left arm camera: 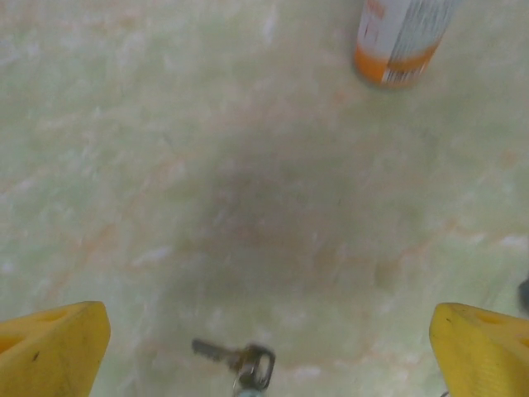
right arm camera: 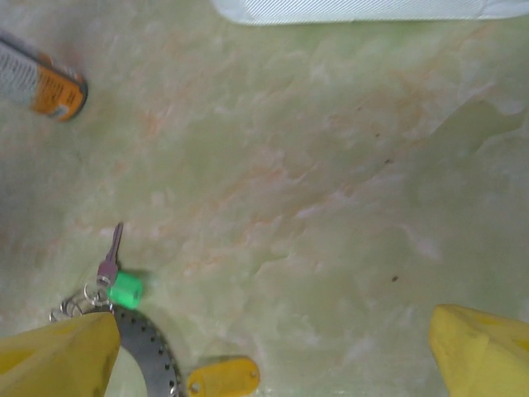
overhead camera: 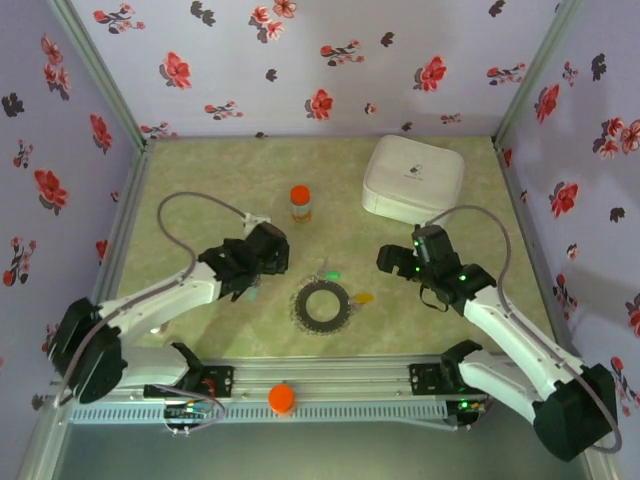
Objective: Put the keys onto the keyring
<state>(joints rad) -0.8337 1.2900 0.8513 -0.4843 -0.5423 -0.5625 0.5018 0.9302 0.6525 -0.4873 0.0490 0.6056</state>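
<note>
Left hand wide open, right hand wide open, both arms angled inward

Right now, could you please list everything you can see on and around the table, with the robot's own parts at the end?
keyring: one, dark grey, near middle of the table, between the two arms
green-headed key: one, green head, at the keyring's far edge
yellow tag: one, yellow, just right of the keyring
metal key: one, silvery, on the table below the left gripper
bottle: one, white with an orange cap, upright beyond the keyring
box: one, white, far right of the table
orange knob: one, on the near rail between the arm bases
table: one, pale green marbled
left gripper: one, yellow fingers, open, left of the keyring
right gripper: one, yellow fingers, open, right of the keyring
</note>
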